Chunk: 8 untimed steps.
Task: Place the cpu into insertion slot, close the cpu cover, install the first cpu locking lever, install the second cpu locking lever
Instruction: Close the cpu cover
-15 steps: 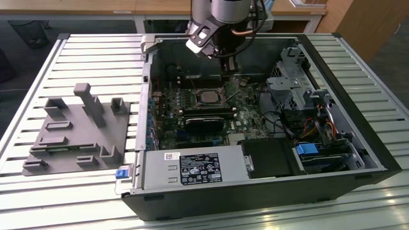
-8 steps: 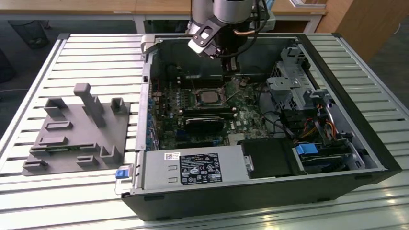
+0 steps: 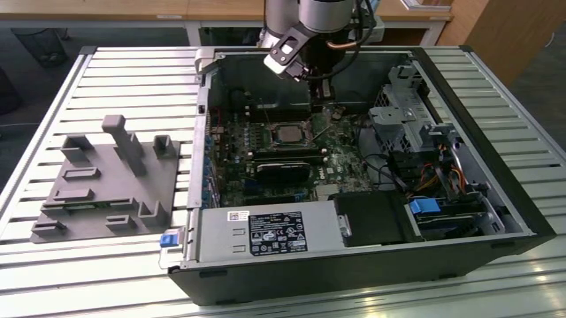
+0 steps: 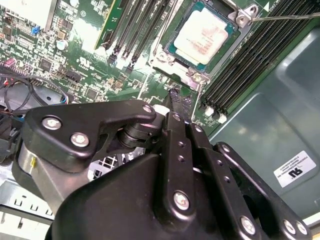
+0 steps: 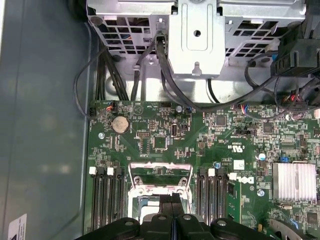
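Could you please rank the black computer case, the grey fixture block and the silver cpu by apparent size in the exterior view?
Largest: open black metal computer case.
Then: grey moulded plastic fixture block.
Smallest: silver-grey square cpu.

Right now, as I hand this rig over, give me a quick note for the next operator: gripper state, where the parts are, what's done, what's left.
Gripper: shut, nothing between its fingers, poised over the motherboard close beside the socket.
Cpu: seated, metal top up.
Cpu cover: lying down around the chip.
Done: cpu placed; cover looks closed.
Left: the locking levers. One wire lever runs out from the cover's corner; I cannot tell whether it is latched.
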Tool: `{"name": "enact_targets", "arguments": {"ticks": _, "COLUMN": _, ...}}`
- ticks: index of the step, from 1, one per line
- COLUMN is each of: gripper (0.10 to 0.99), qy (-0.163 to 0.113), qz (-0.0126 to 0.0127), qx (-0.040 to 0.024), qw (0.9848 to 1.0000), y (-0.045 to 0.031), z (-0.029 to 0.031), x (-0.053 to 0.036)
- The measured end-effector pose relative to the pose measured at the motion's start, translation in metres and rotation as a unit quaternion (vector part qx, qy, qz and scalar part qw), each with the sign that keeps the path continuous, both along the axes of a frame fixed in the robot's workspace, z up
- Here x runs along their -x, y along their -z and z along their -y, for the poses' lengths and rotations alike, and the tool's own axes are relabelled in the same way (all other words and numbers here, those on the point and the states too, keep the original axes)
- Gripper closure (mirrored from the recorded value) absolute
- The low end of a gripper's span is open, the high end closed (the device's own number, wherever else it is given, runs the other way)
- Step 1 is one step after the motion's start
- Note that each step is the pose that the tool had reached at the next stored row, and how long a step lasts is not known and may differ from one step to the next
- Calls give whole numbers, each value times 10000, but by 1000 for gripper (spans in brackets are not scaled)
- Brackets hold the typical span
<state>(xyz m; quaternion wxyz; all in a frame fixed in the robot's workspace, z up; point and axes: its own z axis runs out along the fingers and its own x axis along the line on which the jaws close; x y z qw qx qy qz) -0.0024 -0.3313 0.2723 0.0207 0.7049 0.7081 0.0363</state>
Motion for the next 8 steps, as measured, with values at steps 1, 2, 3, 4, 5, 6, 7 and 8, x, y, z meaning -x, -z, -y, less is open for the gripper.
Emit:
{"name": "enact_targets", "arguments": {"ticks": 1, "gripper": 980, "qy": 0, "qz": 0, "qx": 0, "qw": 10000, "y": 0, "z": 0, "x": -6}}
{"name": "enact_targets", "arguments": {"ticks": 2, "gripper": 980, "qy": 0, "qz": 0, "qx": 0, "qw": 10000, "y": 1, "z": 0, "x": -11}}
{"name": "enact_targets", "arguments": {"ticks": 3, "gripper": 980, "qy": 0, "qz": 0, "qx": 0, "qw": 10000, "y": 1, "z": 0, "x": -16}}
{"name": "enact_targets", "arguments": {"ticks": 4, "gripper": 980, "qy": 0, "qz": 0, "qx": 0, "qw": 10000, "y": 1, "z": 0, "x": -23}}
{"name": "enact_targets", "arguments": {"ticks": 5, "gripper": 980, "qy": 0, "qz": 0, "qx": 0, "qw": 10000, "y": 2, "z": 0, "x": -30}}
{"name": "enact_targets", "arguments": {"ticks": 6, "gripper": 980, "qy": 0, "qz": 0, "qx": 0, "qw": 10000, "y": 2, "z": 0, "x": -38}}
{"name": "enact_targets", "arguments": {"ticks": 7, "gripper": 980, "qy": 0, "qz": 0, "qx": 0, "qw": 10000, "y": 2, "z": 0, "x": -45}}
{"name": "enact_targets", "arguments": {"ticks": 8, "gripper": 980, "qy": 0, "qz": 0, "qx": 0, "qw": 10000, "y": 2, "z": 0, "x": -47}}
